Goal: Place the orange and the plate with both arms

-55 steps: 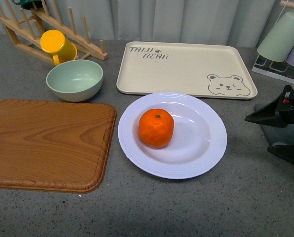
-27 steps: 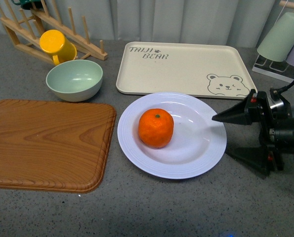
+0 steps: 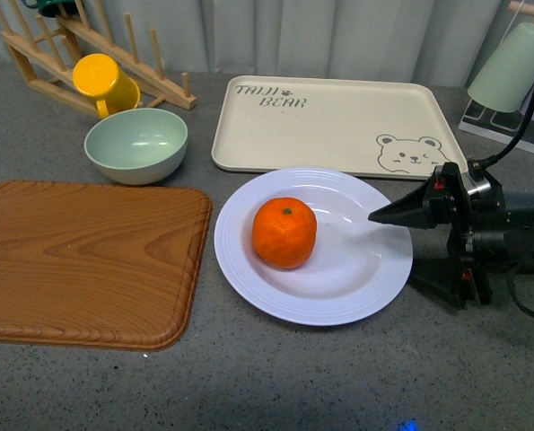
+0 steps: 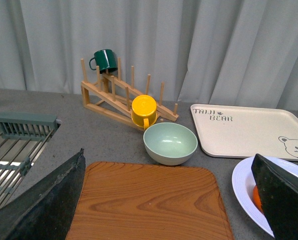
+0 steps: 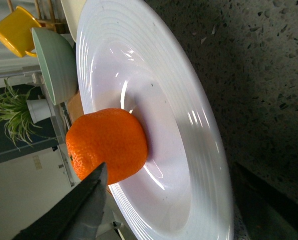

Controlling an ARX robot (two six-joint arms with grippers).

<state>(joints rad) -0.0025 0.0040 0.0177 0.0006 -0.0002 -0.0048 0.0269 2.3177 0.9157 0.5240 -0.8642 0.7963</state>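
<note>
Your right gripper [image 3: 392,250] lies low at the right edge of the plate [image 3: 313,310]. Its jaws are spread wide, one finger reaching in over the rim and the other down beside it; whether either touches the rim is hard to tell. Your left gripper [image 4: 168,154] shows only in its wrist view, jaws apart and holding nothing, facing the wooden board [image 3: 87,260]. The board sits just beside the plate's left rim and the bear tray [image 3: 338,121] just behind it. The table is bare in front. The orange [image 3: 284,233], bright and dimpled with its green stem spot up, rests in the plate, left of centre.

Wooden board [image 3: 87,260], mint bowl [image 3: 135,144], yellow cup [image 3: 105,83] against wooden rack [image 3: 168,90], beige bear tray [image 3: 338,126]
</note>
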